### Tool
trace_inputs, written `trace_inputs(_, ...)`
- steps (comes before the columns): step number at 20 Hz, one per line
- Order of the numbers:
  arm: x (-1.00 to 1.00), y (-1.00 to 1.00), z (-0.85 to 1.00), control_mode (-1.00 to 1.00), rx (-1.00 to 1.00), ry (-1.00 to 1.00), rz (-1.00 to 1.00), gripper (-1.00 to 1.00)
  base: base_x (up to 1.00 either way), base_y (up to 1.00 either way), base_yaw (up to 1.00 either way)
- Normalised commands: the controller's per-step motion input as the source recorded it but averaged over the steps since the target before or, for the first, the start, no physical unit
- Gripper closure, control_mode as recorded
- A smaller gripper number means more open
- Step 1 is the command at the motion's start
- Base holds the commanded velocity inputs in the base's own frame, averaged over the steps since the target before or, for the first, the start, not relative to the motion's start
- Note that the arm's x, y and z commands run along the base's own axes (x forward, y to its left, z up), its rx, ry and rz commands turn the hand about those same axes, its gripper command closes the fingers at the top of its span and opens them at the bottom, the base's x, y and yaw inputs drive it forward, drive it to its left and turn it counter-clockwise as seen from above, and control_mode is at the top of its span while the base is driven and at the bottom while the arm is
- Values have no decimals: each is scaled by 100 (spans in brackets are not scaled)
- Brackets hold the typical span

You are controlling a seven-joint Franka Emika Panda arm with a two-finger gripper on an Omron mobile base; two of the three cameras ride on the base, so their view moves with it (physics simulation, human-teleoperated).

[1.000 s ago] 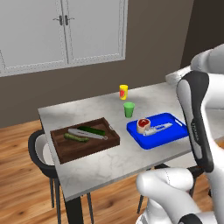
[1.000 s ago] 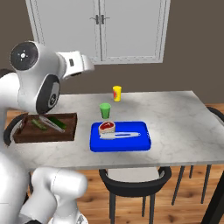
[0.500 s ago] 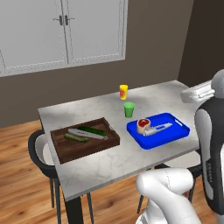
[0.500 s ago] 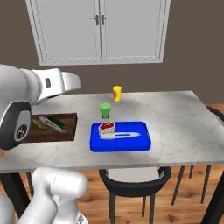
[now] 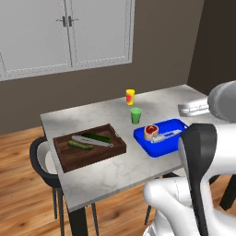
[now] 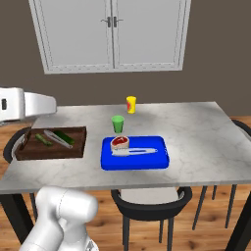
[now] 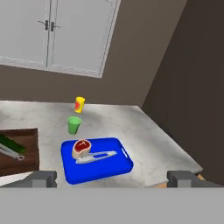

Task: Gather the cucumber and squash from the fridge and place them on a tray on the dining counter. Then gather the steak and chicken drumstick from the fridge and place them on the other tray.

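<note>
On the marble dining counter the brown wooden tray holds a dark green cucumber and a lighter green squash beside a silver utensil. To its right the other tray, bright blue, carries the steak and a second silver utensil. My gripper is open and empty, held back above the counter's near edge and facing the blue tray. The fridge and the chicken drumstick are out of view.
A green cup and a yellow bottle stand behind the blue tray. Black chairs sit at the counter's left end and front. White cabinet doors line the back wall.
My arm has swung back from over the counter, toward the right edge of the left base view and out to the left in the right base view. Nothing on the trays moved.
</note>
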Motion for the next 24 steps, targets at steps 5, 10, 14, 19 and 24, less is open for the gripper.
trace_inputs(5,-32,5,-1,-100,13,0,3,-100,0,0,0)
trace_inputs(10,-40,0,-2,-100,20,0,31,-100,0,0,0)
trace_inputs(14,-34,0,0,-100,12,1,35,-100,0,0,0)
trace_inputs(19,-14,16,0,-100,4,9,17,-100,0,0,0)
trace_inputs(24,-7,75,0,-100,1,0,2,-100,0,0,0)
